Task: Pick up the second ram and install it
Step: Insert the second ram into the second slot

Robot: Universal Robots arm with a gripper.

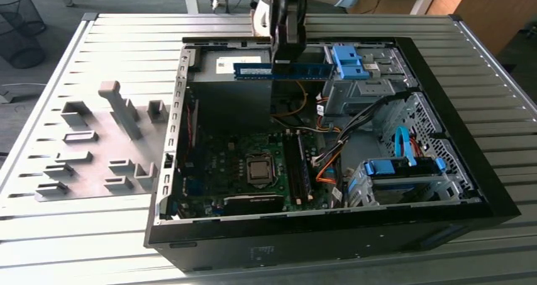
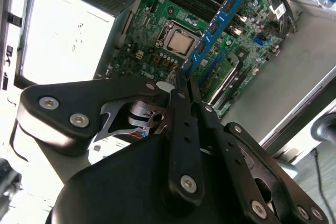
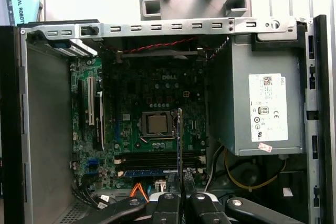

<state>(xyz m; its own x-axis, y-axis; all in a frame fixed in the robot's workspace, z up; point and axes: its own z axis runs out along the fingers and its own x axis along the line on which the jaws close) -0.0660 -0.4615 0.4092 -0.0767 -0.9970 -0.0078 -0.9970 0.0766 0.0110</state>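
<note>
The second ram [image 1: 251, 72], a thin blue-green stick with black chips, hangs level above the back of the open computer case [image 1: 470, 200]. My gripper [image 1: 285, 63] is shut on its middle. In the second wrist view the ram [image 2: 218, 24] runs out from between the black fingers [image 2: 181, 95] of the gripper [image 2: 185, 80], over the motherboard [image 2: 152, 30]. The first wrist view shows the ram [image 3: 179, 140] edge-on above the gripper [image 3: 180, 199], hanging over the memory slots [image 3: 157, 158] beside the processor socket [image 3: 157, 124]. A blue strip [image 3: 147, 172] lies in one slot.
Grey holder blocks [image 1: 100, 146] stand on a plate at the exterior view's left, on the slatted metal table [image 1: 75, 234]. Inside the case are a grey power supply [image 3: 257, 103], blue drive bays [image 1: 353, 61], a lower blue caddy [image 1: 403, 168] and orange and black cables [image 1: 327, 165].
</note>
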